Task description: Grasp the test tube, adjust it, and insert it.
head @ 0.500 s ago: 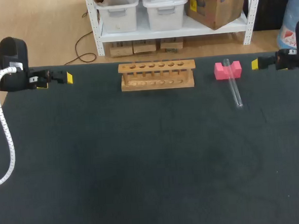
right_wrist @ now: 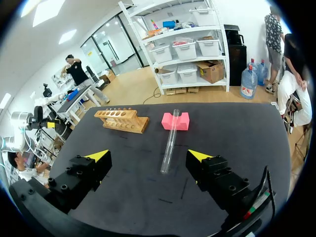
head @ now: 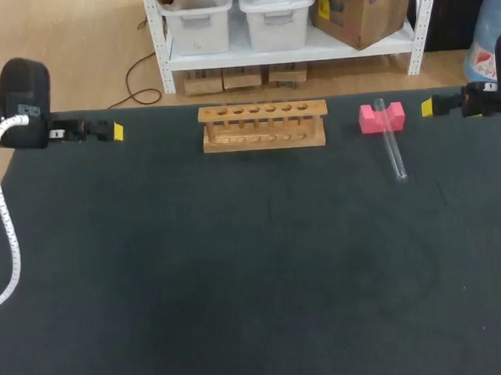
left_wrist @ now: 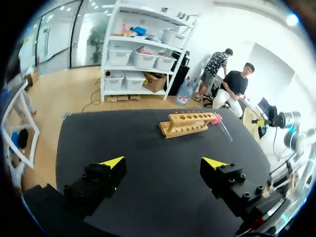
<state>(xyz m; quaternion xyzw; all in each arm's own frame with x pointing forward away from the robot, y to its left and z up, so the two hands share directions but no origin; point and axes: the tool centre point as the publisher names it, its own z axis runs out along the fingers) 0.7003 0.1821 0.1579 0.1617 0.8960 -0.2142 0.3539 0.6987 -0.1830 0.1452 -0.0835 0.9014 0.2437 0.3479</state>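
Head view: test tube lies in the upper right of the frame. Its far, open end is propped on the pink block and its rounded end rests on the desk, so it slopes down toward the frame's bottom. The wooden rack stands at upper centre, well apart from the tube, with a row of holes along its top.

Right fingers: released, holding nothing, at the far right edge just beyond the block. Right wrist view confirms this, with the tube ahead of the spread fingers and untouched. Left fingers: likewise released and empty at upper left, with the rack far ahead of them.

Step in hand, as we judge it: the grasp, not yet begun.

Notes for doing it well:
- We take it with the right arm, the nearer one.
- We close across the tube's width on the raised stretch near the block, where there is clearance under the glass.
- We clamp gently, since smooth glass may slip or roll off its prop.
- We leave the rounded end free, as that end must enter the hole.
- We bring the tube upright before approaching the rack.
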